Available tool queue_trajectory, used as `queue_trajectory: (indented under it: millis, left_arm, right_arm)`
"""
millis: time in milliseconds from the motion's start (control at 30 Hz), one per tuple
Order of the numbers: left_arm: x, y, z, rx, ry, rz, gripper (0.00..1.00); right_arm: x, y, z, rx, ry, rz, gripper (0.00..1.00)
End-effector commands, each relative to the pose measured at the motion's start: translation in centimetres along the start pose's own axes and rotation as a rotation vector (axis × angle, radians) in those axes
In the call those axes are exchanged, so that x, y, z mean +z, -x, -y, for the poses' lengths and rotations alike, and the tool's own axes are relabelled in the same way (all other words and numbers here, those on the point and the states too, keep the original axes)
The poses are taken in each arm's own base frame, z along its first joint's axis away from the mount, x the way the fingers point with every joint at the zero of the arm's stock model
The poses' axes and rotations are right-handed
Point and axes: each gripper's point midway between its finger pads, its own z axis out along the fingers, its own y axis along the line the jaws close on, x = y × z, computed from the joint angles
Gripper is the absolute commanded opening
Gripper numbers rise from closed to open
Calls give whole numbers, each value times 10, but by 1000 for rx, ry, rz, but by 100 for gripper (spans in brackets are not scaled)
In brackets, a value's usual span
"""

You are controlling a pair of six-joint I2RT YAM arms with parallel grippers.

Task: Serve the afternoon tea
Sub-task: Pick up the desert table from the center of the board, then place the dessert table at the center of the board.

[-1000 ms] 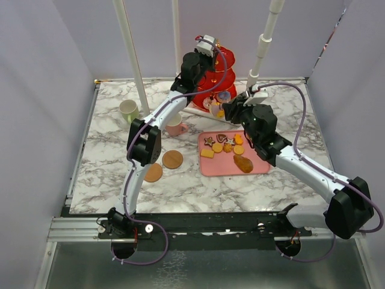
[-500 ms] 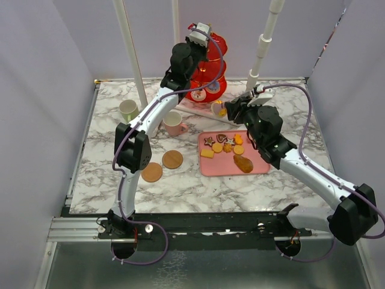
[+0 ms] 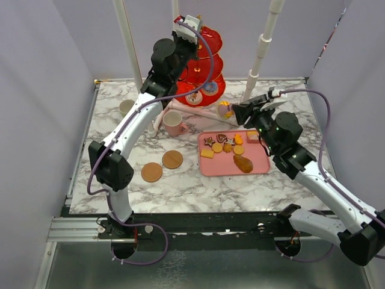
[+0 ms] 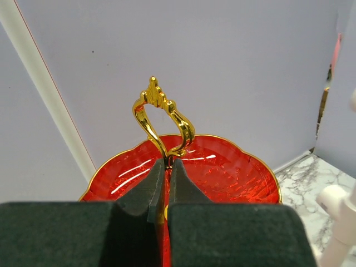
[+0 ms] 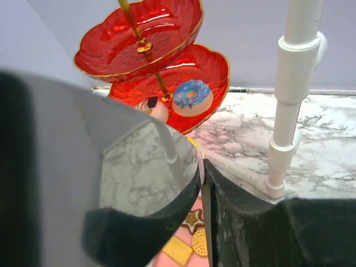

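The translucent red three-tier stand (image 3: pixel 203 66) is held up over the back of the table. My left gripper (image 3: pixel 186 27) is shut on the thin stem just under its gold finial (image 4: pixel 158 114), above the top tier (image 4: pixel 228 169). A blue-iced donut (image 5: pixel 192 95) and a pale pastry (image 5: pixel 153 108) lie on a lower tier. My right gripper (image 3: pixel 226 110) is partly open around a pink and yellow thing (image 5: pixel 196 147), right of the stand's base and above the tray's far edge. The pink mug (image 3: pixel 174 123) is by the left arm. The pale green mug (image 3: pixel 125 107) is partly hidden. Two brown coasters (image 3: pixel 172 159) (image 3: pixel 151 172) lie in front.
A pink tray (image 3: pixel 258 164) with several cookies and a brown pastry (image 3: pixel 243 164) lies right of centre. A white pipe post (image 3: pixel 257 57) rises right of the stand, its foot lying across the table behind the tray. Another white post (image 3: pixel 129 51) stands back left.
My left gripper has moved left and back, and the red stand has shifted left with it. My right arm has drawn back to the right with the pink and yellow thing held.
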Motion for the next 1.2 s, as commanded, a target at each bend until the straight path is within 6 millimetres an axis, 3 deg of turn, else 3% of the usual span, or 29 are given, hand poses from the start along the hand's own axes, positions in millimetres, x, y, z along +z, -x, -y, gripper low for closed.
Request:
queue_trajectory:
  millis: [0, 167, 467, 600, 867, 1167]
  left_arm:
    - [-37, 84, 3, 16, -17, 148, 0]
    - [-65, 88, 14, 2, -56, 110, 0]
    - [-122, 87, 46, -52, -229, 58, 0]
    - [-154, 80, 65, -72, -344, 29, 0]
    - [-228, 68, 105, -75, -621, 10, 0]
    - [-282, 53, 127, -77, -802, -39, 0]
  right_arm:
    - [-27, 24, -8, -9, 55, 19, 32]
    - [-58, 39, -12, -10, 84, -13, 32]
    - [-111, 65, 13, -20, -11, 39, 32]
    - [-115, 64, 17, -26, -27, 36, 32]
    - [-105, 41, 30, -63, -85, -13, 32]
    - [-96, 26, 32, -73, -89, -40, 32]
